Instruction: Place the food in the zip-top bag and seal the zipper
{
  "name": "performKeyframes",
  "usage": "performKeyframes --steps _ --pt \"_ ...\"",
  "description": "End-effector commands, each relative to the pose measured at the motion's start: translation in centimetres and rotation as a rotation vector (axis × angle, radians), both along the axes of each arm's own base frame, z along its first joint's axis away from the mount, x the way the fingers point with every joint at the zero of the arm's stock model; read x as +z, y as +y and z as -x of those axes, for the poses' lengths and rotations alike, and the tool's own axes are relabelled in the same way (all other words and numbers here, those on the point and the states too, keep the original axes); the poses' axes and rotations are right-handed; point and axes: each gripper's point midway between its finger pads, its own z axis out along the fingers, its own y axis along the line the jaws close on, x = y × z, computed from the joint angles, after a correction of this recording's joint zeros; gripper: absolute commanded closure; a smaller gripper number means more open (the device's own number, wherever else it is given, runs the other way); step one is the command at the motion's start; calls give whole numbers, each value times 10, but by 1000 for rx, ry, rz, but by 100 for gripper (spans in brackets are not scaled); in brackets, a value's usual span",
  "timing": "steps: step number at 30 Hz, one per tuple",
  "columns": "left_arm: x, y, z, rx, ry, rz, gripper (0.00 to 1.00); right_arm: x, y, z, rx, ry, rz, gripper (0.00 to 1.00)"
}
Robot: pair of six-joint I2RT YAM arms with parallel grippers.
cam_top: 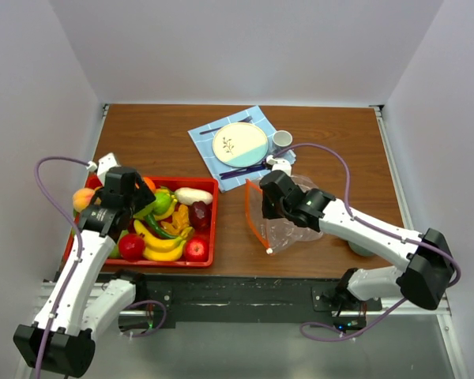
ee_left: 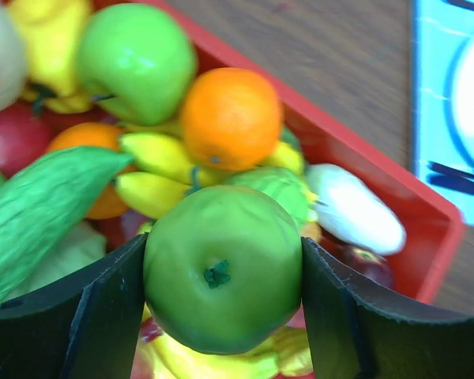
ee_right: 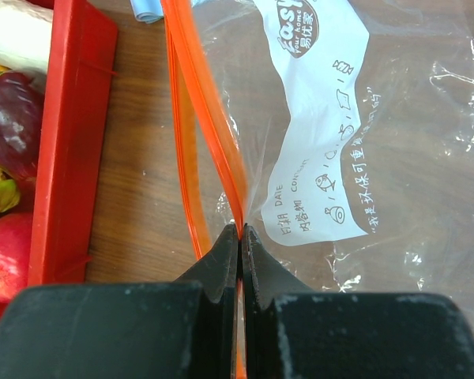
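My left gripper [ee_left: 223, 276] is shut on a green apple [ee_left: 221, 268] and holds it just above the food piled in the red tray [cam_top: 213, 225]. Below it lie an orange [ee_left: 231, 118], a second green apple [ee_left: 138, 59], bananas [ee_left: 154, 154] and a green cucumber [ee_left: 39, 209]. In the top view the left gripper [cam_top: 142, 204] is over the tray's middle. My right gripper [ee_right: 240, 230] is shut on the upper orange-red zipper strip [ee_right: 213, 126] of the clear zip-top bag [ee_right: 395, 181] and holds the mouth open toward the tray. The white slider tab [cam_top: 268, 251] sits at the near end.
A blue napkin [cam_top: 209, 138] with a plate [cam_top: 239, 144], a utensil and a small white cup [cam_top: 282, 140] lies behind the bag. A peach [cam_top: 84, 199] sits at the tray's left end. A red apple [ee_right: 4, 257] shows inside the tray's right wall [ee_right: 63, 158].
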Motion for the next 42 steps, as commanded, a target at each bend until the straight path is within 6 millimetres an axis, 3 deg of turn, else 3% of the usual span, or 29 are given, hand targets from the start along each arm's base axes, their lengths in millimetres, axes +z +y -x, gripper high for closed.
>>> performKeyframes --steps 1,7,10,11,13,14,16,17,19,20,21,22,23,25,34,42 --pt "46 -38 -20 -252 -162 71 87 15 7 -11 -5 -43 -17 100" --pt "82 -103 -25 -522 -278 289 87 22 13 -15 -11 -52 -40 100" --pt "89 -143 -26 -618 -329 361 87 29 18 -16 -20 -58 -70 100" --pt "98 -171 -21 -696 -365 387 87 31 18 -16 -23 -63 -82 100" --pt "92 -196 -21 -722 -357 425 87 36 21 -17 -33 -67 -112 100" --pt "102 -217 -17 -779 -397 462 87 39 21 -17 -37 -71 -123 100" --pt "95 -240 -18 -803 -382 501 87 43 22 -17 -48 -71 -147 100" --pt "102 -257 -14 -845 -409 524 87 46 23 -16 -50 -73 -160 100" --pt "92 -272 -16 -854 -389 528 87 52 23 -16 -58 -80 -188 100" --pt "97 -283 -15 -877 -419 541 87 55 23 -15 -59 -84 -201 100" --pt "93 -288 -15 -884 -418 547 87 62 24 -14 -61 -92 -225 100" --pt "77 -295 -16 -885 -380 560 87 67 23 -14 -64 -99 -238 100" --pt "82 -302 -17 -900 -405 584 87 73 23 -13 -62 -104 -253 100" --pt "70 -311 -16 -911 -388 610 87 85 21 -11 -67 -120 -286 100" --pt "54 -340 -19 -955 -350 580 84 108 11 1 -78 -146 -364 100" --pt "36 -346 -17 -952 -262 491 50 107 9 2 -79 -145 -366 100"
